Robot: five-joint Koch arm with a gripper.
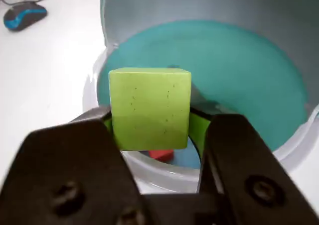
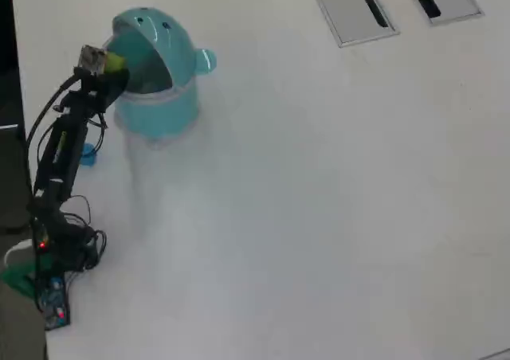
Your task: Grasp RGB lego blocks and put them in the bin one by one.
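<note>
Here the arm (image 2: 60,149) reaches over the bin (image 1: 294,135), end effector (image 1: 149,130) clamping the yellow-green block (image 1: 149,108).

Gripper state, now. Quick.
Gripper: shut on the yellow-green block, held over the open teal bin.

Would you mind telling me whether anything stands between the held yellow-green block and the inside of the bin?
Nothing visible does. The gripper holds the yellow-green block over the bin opening, with a red block already inside.
</note>
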